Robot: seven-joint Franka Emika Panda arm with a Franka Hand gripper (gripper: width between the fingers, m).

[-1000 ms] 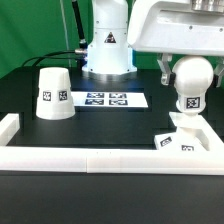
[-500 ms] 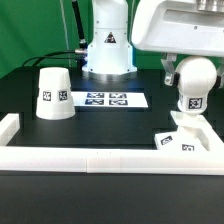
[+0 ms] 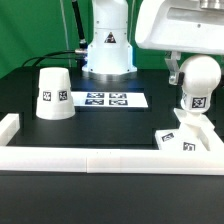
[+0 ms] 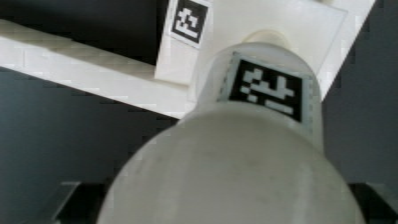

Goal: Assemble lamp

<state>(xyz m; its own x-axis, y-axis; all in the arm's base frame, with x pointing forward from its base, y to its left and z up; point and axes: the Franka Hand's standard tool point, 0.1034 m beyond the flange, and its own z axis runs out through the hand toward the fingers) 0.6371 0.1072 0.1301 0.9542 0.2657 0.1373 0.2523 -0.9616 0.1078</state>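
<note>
My gripper (image 3: 198, 68) is shut on the white ball-shaped bulb (image 3: 200, 78) at the exterior view's right and holds it upright, neck down, with a tag on the neck. The neck end hangs just over the small flat square base (image 3: 183, 141), which lies by the front rail. I cannot tell whether they touch. In the wrist view the bulb (image 4: 231, 150) fills most of the picture between my gripper's (image 4: 222, 205) dark fingers (image 4: 71, 205), and the base (image 4: 192, 35) shows beyond the neck. The tapered shade (image 3: 53, 93) stands mouth down at the exterior view's left.
The marker board (image 3: 105, 99) lies flat in the middle, in front of the arm's white pedestal (image 3: 107, 50). A long white rail (image 3: 100, 159) runs along the front, with raised ends at the left (image 3: 9, 126) and right. The rail also crosses the wrist view (image 4: 80, 72).
My gripper has carried the bulb a little toward the exterior view's right, nearer to over the base. The base has turned and shifted a little. Shade and marker board have not moved.
</note>
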